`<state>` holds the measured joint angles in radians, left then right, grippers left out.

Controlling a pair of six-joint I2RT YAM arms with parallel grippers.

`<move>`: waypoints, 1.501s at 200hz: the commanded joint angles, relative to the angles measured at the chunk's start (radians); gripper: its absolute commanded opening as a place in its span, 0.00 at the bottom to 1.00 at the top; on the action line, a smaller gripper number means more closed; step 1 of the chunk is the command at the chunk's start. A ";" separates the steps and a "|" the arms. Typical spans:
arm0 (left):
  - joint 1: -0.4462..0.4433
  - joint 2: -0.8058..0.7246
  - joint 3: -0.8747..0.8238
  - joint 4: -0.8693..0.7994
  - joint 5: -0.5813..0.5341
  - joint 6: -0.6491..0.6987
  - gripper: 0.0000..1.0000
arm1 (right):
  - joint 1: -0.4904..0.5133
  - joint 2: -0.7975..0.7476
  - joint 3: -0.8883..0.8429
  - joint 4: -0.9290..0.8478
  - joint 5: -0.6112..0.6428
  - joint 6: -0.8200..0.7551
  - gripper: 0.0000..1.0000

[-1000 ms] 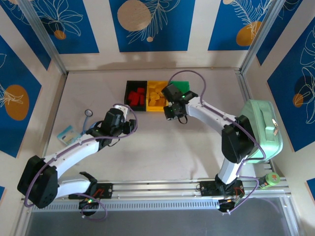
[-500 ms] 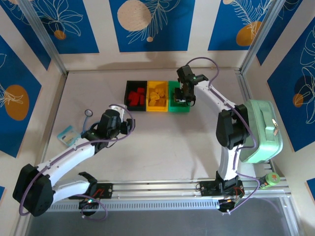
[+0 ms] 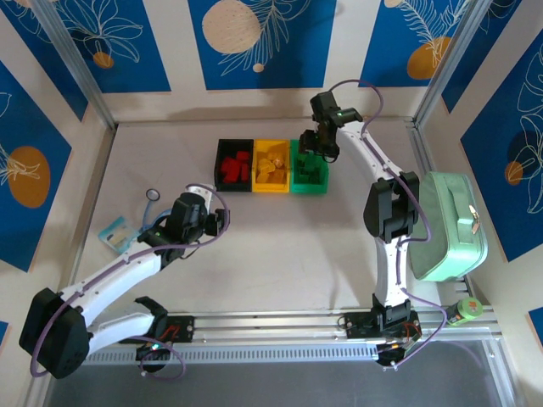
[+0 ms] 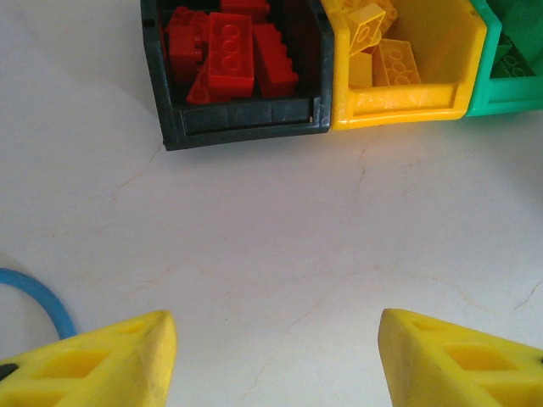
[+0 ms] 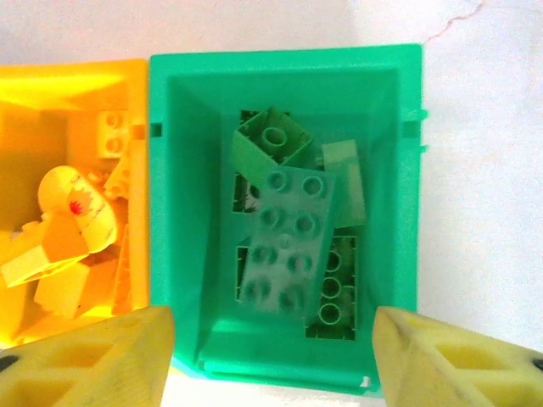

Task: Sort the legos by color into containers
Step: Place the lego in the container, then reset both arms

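Legos [image 5: 284, 246] in green bin [image 5: 182, 170], right fingers [image 5: 93, 356] apart

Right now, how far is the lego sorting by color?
Done: red legos lie in the black bin, yellow legos in the yellow bin, green legos in the green bin. In hand: nothing; the right hand hovers open over the green bin, the left hand open over bare table. Left: seemingly little; every lego I see sits in a bin.

- The left arm [image 3: 110, 271] has white tubular links and black rounded joint housings.
- The right arm [image 3: 388, 267] is built the same.
- A thin lilac cable [image 3: 349, 83] loops along each.
- The left tool [image 4: 271, 365] and right tool [image 5: 271, 356] carry blocky yellow plastic fingers [image 4: 93, 356] with recessed pockets.
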<state>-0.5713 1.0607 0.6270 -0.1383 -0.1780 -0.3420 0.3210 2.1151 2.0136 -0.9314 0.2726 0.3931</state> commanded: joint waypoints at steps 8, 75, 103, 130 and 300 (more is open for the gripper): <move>0.002 -0.019 -0.007 -0.001 -0.021 0.004 0.64 | 0.036 -0.073 -0.081 -0.011 0.066 0.008 0.68; 0.004 -0.027 -0.006 0.005 -0.054 0.008 0.66 | 0.067 -0.314 -0.404 0.176 0.032 0.000 0.68; 0.004 -0.056 -0.017 -0.001 -0.127 0.014 0.69 | 0.079 -0.456 -0.557 0.277 0.047 -0.016 0.68; 0.004 -0.106 -0.047 0.012 -0.232 0.003 0.71 | 0.065 -0.656 -0.749 0.423 0.060 -0.016 0.69; 0.172 -0.043 -0.496 0.900 -0.603 0.403 1.00 | -0.161 -1.318 -1.927 1.505 0.206 -0.164 0.99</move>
<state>-0.5037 0.9009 0.2100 0.3706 -0.9134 -0.0216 0.2604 0.6884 0.2062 0.0978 0.6266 0.2539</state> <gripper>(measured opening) 0.996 0.992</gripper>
